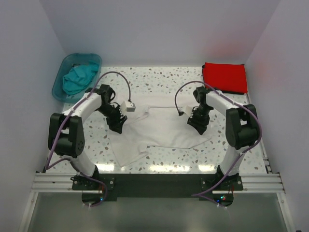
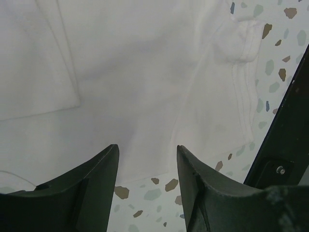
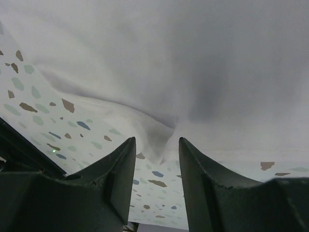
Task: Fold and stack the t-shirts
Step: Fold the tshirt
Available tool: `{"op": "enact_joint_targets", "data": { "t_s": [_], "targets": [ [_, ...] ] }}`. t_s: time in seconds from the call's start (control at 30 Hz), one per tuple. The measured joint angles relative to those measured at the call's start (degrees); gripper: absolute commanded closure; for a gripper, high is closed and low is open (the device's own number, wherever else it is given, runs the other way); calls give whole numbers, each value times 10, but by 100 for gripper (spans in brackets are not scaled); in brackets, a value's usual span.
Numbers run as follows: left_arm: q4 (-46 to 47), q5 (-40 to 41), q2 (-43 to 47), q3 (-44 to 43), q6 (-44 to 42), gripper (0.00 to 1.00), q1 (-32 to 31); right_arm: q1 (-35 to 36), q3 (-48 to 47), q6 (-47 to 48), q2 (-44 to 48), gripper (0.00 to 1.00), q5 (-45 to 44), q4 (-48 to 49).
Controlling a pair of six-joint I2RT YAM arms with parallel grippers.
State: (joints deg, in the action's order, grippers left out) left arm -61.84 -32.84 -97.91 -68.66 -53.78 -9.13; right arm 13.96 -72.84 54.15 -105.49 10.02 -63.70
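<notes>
Two robot arms lean over a white t-shirt (image 1: 166,126) lying rumpled mid-table.
The left gripper (image 1: 118,127) and right gripper (image 1: 198,126) sit at its opposite edges, fingers parted, clasping nothing. A red t-shirt (image 1: 225,76) lies folded far right, and a teal t-shirt (image 1: 79,78) far left.

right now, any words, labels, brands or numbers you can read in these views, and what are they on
None: no word, label, brand, number or sign can be read in any view.
white t-shirt: plain cloth, no print or tag showing.
red t-shirt: plain, nothing printed.
teal t-shirt: plain, bunched up in the tub, which shows no label.
</notes>
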Motion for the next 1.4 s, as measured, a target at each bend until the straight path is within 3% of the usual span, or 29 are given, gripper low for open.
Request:
{"op": "enact_joint_targets", "data": {
  "t_s": [0.27, 0.4, 0.63, 0.8, 1.03, 1.27, 1.4],
  "targets": [
    [11, 1, 23, 4, 1, 46, -3, 8, 20, 17, -1, 83, -2, 9],
    [10, 5, 24, 14, 0, 47, -3, 8, 78, 37, 44, 90, -14, -14],
    [9, 18, 48, 23, -20, 47, -3, 8, 134, 57, 197, 78, -33, -75],
    [13, 46, 93, 70, -55, 45, -23, 6, 172, 66, 247, 58, -63, -75],
    [22, 64, 173, 154, -75, 44, -98, 18, 186, 24, 245, 56, -61, -10],
    [58, 107, 229, 247, -50, 44, -258, 53, 254, -20, 234, 56, -70, 77],
    [65, 143, 238, 284, -28, 43, -311, 67, 272, -33, 233, 56, -79, 103]
  ]
}}
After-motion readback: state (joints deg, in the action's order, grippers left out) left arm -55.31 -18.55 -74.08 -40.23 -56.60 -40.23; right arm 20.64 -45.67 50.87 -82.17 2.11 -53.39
